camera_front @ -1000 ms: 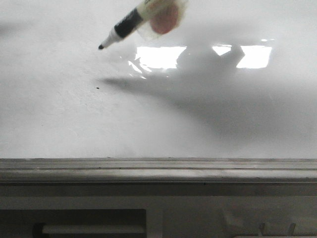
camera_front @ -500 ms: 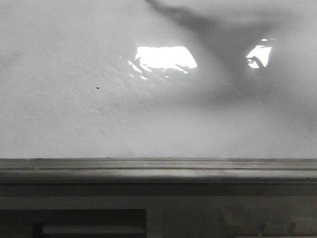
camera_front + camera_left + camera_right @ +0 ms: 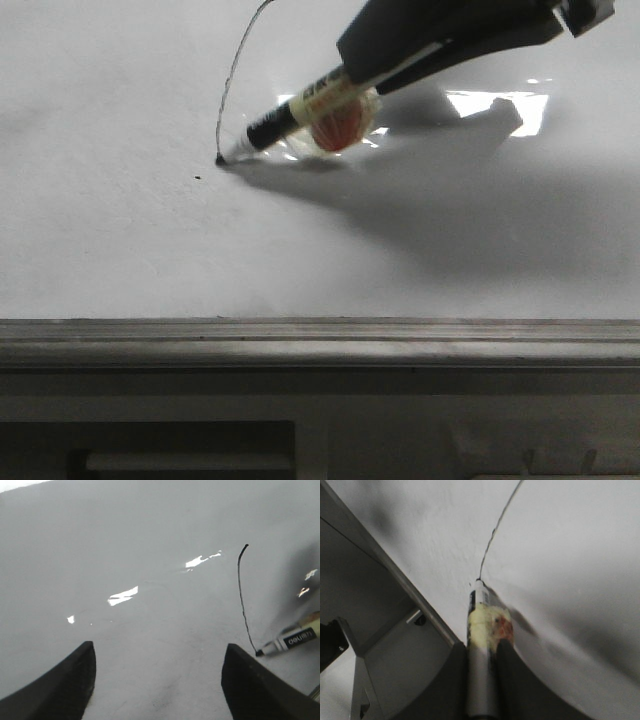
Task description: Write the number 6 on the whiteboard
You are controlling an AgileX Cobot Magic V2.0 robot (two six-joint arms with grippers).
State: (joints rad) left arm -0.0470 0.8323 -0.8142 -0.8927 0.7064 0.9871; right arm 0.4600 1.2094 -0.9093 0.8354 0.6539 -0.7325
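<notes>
Jaws, right: your right gripper (image 3: 481, 655) has its jaws clamped on the barrel of the marker (image 3: 300, 108), which juts out ahead of them at a slant, tip down on the board.
Jaws, left: your left gripper (image 3: 157, 680) shows two dark fingers (image 3: 67, 687) spread wide with nothing between them, hanging over bare board just beside the stroke.
Whiteboard: the whiteboard (image 3: 120, 240) fills the front view, glossy, with bright light reflections near the pen and the arm's shadow lying across its right half.
Tray ledge: the grey ledge (image 3: 320, 345) runs along the board's lower edge, well apart from the writing.
Number 6: only the stem of the number 6 (image 3: 229, 80) exists so far, a thin black curve coming down from the upper board and ending at the marker tip (image 3: 220, 159). No loop is drawn yet.
Speck: a tiny black speck (image 3: 197, 180) sits just below and left of the tip; it is not part of the digit.
Step in hand: you look to be at the bottom of the stem, about to turn into the loop.
Next move: I judge you need to keep the tip pressed, sweep round below the stem's end and close the curve back onto the stem, keeping steady contact so the line does not break.
</notes>
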